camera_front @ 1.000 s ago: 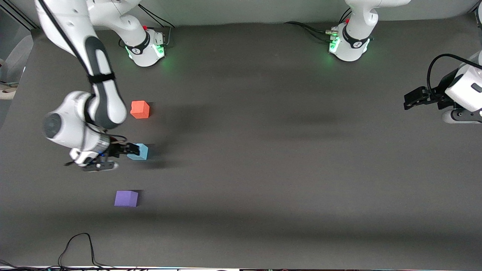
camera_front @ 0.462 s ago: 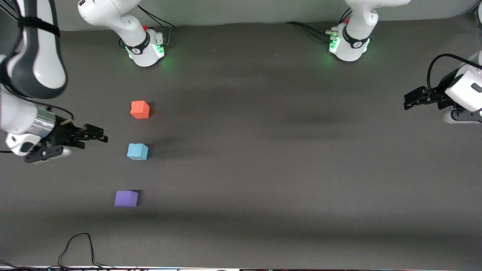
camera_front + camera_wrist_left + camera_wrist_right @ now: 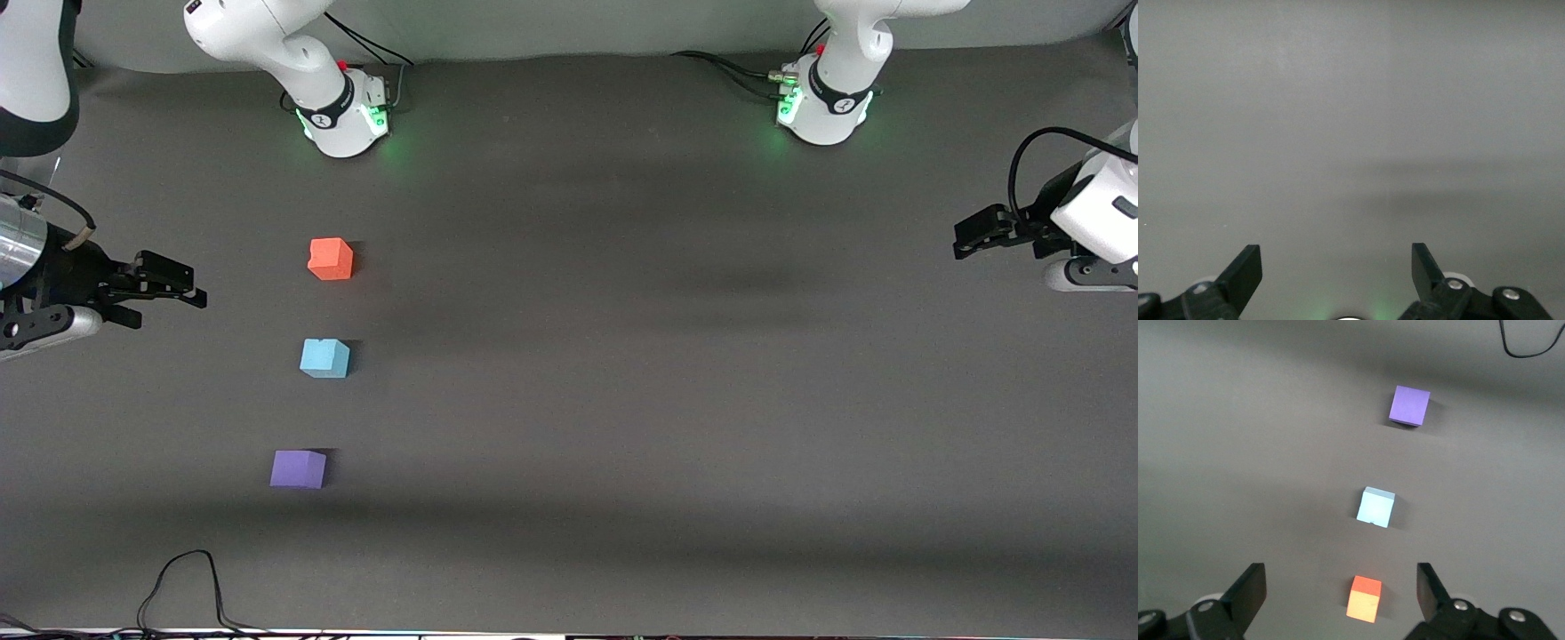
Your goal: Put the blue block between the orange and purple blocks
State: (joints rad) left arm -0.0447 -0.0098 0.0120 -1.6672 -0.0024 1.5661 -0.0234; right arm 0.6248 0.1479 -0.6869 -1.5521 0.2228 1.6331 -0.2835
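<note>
- blue block point(image 3: 324, 358) sits on the counter point(image 3: 622, 356) between orange block point(image 3: 331, 259) and purple block point(image 3: 298, 468); nothing touching it, nothing holding it.
- The three cubes make a rough line. Orange is farthest from the front camera, blue in the middle, purple nearest. Purple is offset a bit toward the right arm's end of the counter, so the line is slightly skewed.
- Gaps look about even on both sides of blue; all three well apart, none touching.
- right end effector point(image 3: 182, 286) is up and off to the side of the row, at the right arm's end of the counter, roughly level with the gap between orange and blue. The blocks lie out ahead of its fingertips, well apart from them.
- Right wrist view confirms this: right end effector point(image 3: 1338, 597) has fingers spread wide and is empty, with orange block point(image 3: 1364, 599) closest to it, blue block point(image 3: 1375, 507) next and purple block point(image 3: 1409, 405) farthest out.
- left end effector point(image 3: 973, 233) waits at the left arm's end of the counter, nowhere near the blocks. Left wrist view shows left end effector point(image 3: 1337, 270) spread wide, empty, only bare counter point(image 3: 1351, 133) under it.
- Judgement: placement looks done; blue is released and resting flat in the target slot.
- Left to do, as far as I can judge: nothing on the block itself; at most the right arm parks. No regrasp seems needed unless stricter alignment is wanted.
</note>
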